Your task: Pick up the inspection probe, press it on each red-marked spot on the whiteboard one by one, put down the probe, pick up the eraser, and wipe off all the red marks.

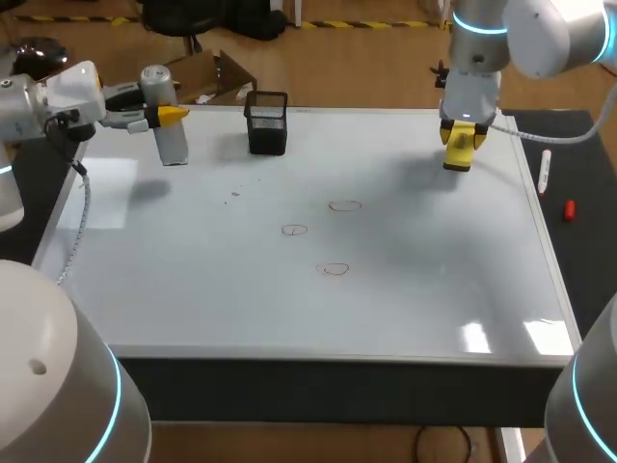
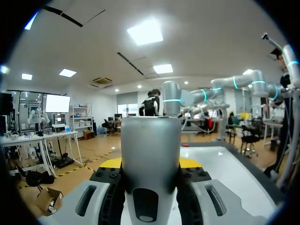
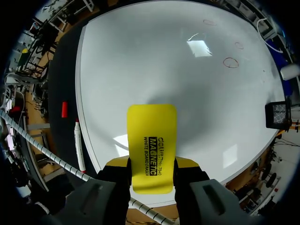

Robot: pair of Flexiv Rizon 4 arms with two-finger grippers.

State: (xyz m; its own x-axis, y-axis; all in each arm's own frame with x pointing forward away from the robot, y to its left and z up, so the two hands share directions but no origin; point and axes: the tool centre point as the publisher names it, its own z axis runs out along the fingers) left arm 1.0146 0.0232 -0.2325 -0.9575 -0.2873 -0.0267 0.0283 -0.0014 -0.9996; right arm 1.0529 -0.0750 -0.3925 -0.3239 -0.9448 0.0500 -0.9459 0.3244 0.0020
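Whiteboard [image 1: 434,289] shot: three red marks [image 1: 344,204] are seen mid-board, with both tools held at the back corners.
The inspection probe [image 1: 172,145] is clamped roughly upright in the left gripper [image 1: 166,115] and the eraser [image 3: 151,126] in the right gripper [image 3: 152,161]; marks are found inward from both.

Bright, even light from overhead. On the whiteboard [image 1: 386,318] I'm getting white glare patches [image 1: 501,336] near the front right corner in the head view, and another bright patch [image 3: 199,47] in the right wrist view. Shadows are soft: a grey smudge [image 1: 415,176] beside the eraser [image 1: 461,147], a fainter shadow [image 1: 145,188] below the probe [image 1: 166,121]. In the left wrist view the probe's front is dark and its top lit. The board's edges bow in the right wrist view.
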